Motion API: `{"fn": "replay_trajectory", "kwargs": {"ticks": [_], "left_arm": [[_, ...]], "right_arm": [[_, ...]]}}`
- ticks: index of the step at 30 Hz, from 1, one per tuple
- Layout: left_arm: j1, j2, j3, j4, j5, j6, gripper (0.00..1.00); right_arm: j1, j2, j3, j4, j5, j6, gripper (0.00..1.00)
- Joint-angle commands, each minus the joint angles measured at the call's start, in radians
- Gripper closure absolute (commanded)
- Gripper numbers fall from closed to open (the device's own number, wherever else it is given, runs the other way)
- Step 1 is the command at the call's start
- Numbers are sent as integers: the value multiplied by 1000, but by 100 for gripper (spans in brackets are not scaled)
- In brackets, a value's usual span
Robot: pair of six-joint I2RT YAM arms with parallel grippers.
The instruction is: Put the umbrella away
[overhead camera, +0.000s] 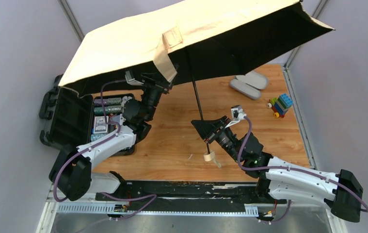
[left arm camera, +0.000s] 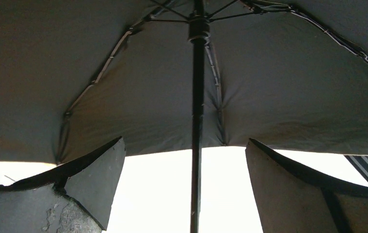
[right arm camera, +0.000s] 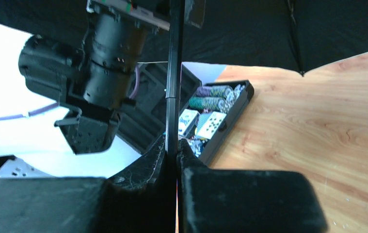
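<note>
Above the wooden tabletop (overhead camera: 172,141) spreads the open umbrella (overhead camera: 196,34). The right gripper (right arm camera: 172,155) clamps its shaft (right arm camera: 174,73); the left gripper (left arm camera: 184,143) gapes wide.

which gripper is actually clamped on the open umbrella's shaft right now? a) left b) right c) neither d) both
b: the right gripper is shut on the shaft of the umbrella, while the left gripper stands wide open, with the shaft running untouched between its fingers.
</note>
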Motion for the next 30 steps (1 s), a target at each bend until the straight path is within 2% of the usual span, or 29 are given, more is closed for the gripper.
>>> {"fn": "replay_trajectory", "kwargs": {"ticks": [1, 8, 11, 14, 17, 30], "left_arm": [[-6, -42, -2, -5, -64, 15, 0], [-6, 52, 186, 6, -114, 63, 0], [-5, 131, 237, 105, -108, 44, 0], [-6, 210, 303, 182, -60, 37, 0], [-7, 276, 382, 177, 6, 31, 0], [-12, 310, 439, 171, -5, 81, 0]], "right_arm": [[-2, 8, 79, 274, 14, -1, 100], [-3, -8, 72, 305, -5, 42, 100], [-2, -16, 87, 282, -16, 62, 100], [-2, -20, 93, 265, -30, 89, 100], [-2, -14, 112, 228, -69, 100, 100], [0, -42, 41, 199, -104, 160, 100]]}}
